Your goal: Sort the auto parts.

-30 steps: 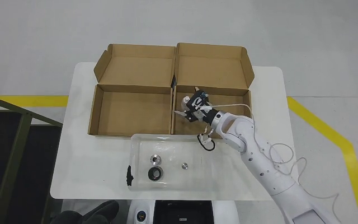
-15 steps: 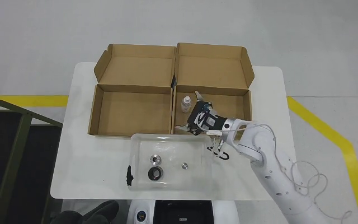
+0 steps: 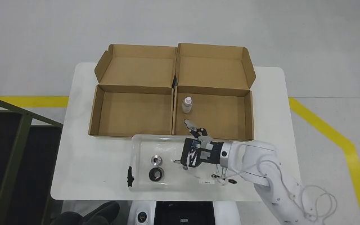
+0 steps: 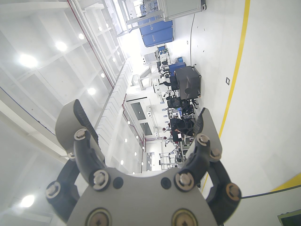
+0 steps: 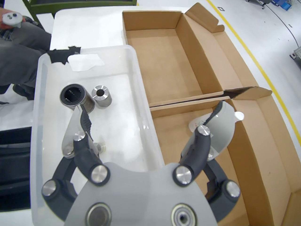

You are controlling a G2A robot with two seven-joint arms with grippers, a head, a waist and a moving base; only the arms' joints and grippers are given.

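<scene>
My right gripper (image 3: 184, 143) (image 5: 152, 116) hangs open over the far wall of the clear plastic tray (image 3: 135, 147) (image 5: 137, 71). One finger is over the tray and the other over the right cardboard box (image 3: 225, 115) (image 5: 258, 156). In the tray lie a black linear bearing (image 3: 155, 175) (image 5: 73, 96), a silver bushing (image 3: 155, 160) (image 5: 101, 96) and a small metal part (image 5: 100, 147) beneath one finger. A white bottle (image 3: 187, 104) (image 5: 238, 115) stands upright in the right box. My left gripper (image 4: 141, 118) is open, empty and points into the room.
The left cardboard box (image 3: 132, 112) (image 5: 164, 66) stands beside the right one, both with lids folded back. A torn black tape patch (image 3: 130, 178) (image 5: 61, 55) sits on the tray's left end. A green cart (image 5: 82, 1) stands beyond the table.
My right gripper has drawn back from the white bottle, which stays standing in the right box, and has swung toward the table's front over the clear tray.
</scene>
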